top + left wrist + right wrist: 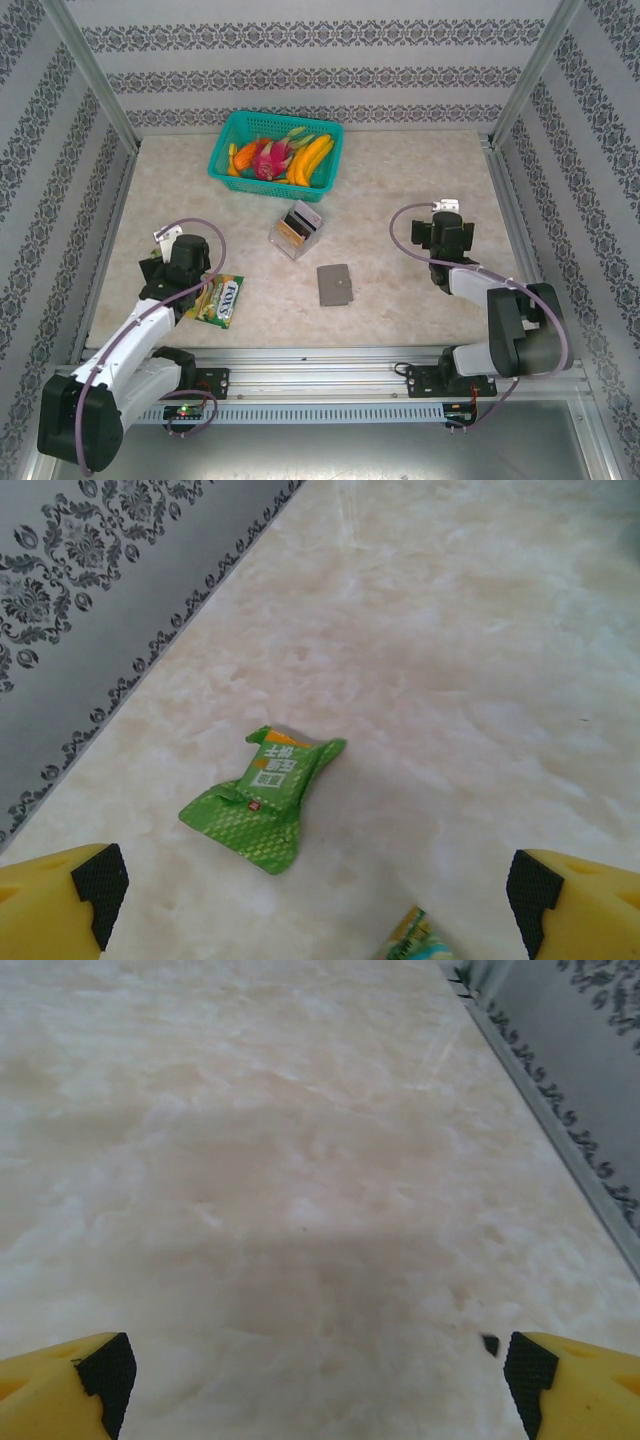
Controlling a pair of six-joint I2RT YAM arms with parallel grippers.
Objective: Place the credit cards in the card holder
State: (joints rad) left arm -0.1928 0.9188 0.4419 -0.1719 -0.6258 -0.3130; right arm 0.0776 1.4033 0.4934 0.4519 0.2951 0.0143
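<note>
We found the card holder [334, 284] lying flat and apparently folded shut near the middle of the desk [400, 180], roughly between the two arms. We judged this a sensible spot, since either arm could reach it. The credit cards [297, 226] stood on edge in a small silvery open-top box [287, 246] just beyond the holder and a little to its left, with tan-orange and dark faces showing. Packed upright like that, we thought, their top edges were open to a pinch from above, whereas a card lying flat on the desk would be hard to lift. None was in the holder yet, so we took the task to be at its very start. The left end effector [315, 885] hovered wide and empty over the left part of the desk, with a crumpled green wrapper [265, 800] ahead of it and the FOX'S snack packet [218, 300] just beside it; neither belonged to the task. The right end effector [320, 1370] was likewise spread wide, holding nothing, above bare desk on the right, well apart from box and holder. We read both as ready poses, clear of the work. A teal basket [290, 118] of fruit sat at the far side, out of the way. We judged that the holder would need opening before any card could enter a slot.
</note>
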